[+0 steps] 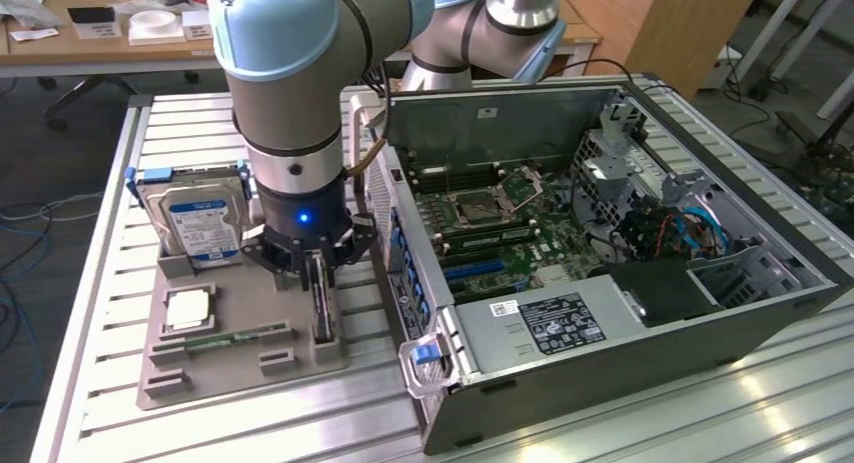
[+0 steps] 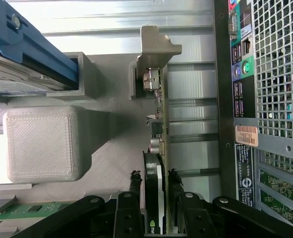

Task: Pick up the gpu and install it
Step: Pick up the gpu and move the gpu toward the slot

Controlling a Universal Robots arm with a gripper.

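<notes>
The gpu (image 1: 322, 305) stands on its long edge in a slot of the grey holder tray (image 1: 214, 375), close to the open computer case. My gripper (image 1: 316, 275) points straight down onto it. In the wrist view the gpu (image 2: 157, 144) runs away from me as a thin card with a green board edge. Its silvery bracket (image 2: 155, 49) is at the far end. My gripper (image 2: 154, 177) has one black finger on each flat side of the card and is not yet shut on it. The card still sits in the tray.
On the tray are a hard drive (image 1: 200, 223) in blue rails, a CPU (image 1: 191, 308) and a RAM stick (image 1: 234, 336). The open computer case (image 1: 747, 313) lies at the exterior view's right with its motherboard (image 1: 507, 223) exposed. Its perforated rear panel (image 2: 277, 74) is right beside the card.
</notes>
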